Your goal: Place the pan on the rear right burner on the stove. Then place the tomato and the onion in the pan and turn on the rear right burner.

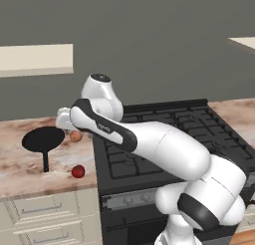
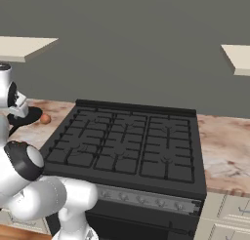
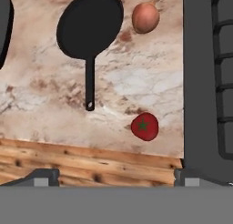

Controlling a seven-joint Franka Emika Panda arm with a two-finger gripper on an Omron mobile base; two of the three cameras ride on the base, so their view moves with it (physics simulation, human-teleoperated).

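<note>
Our gripper (image 3: 111, 180) hangs wide open and empty above the pan (image 3: 90, 25), lining up our grab

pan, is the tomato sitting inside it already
No, the tomato lies on the marble counter past the end of the handle, apart from the pan, which holds nothing.

Counter and stove: one of each task item

One pan (image 3: 90, 26) lies at 11 o'clock in the hand view, one onion (image 3: 145, 17) at 1 o'clock, one tomato (image 3: 144, 126) at 5 o'clock. One stove (image 2: 127, 144) fills the middle of the right base view, its top a row of three grate sections. Two pale wall shelves (image 2: 24, 48) hang at 10 and 2 o'clock.
</note>
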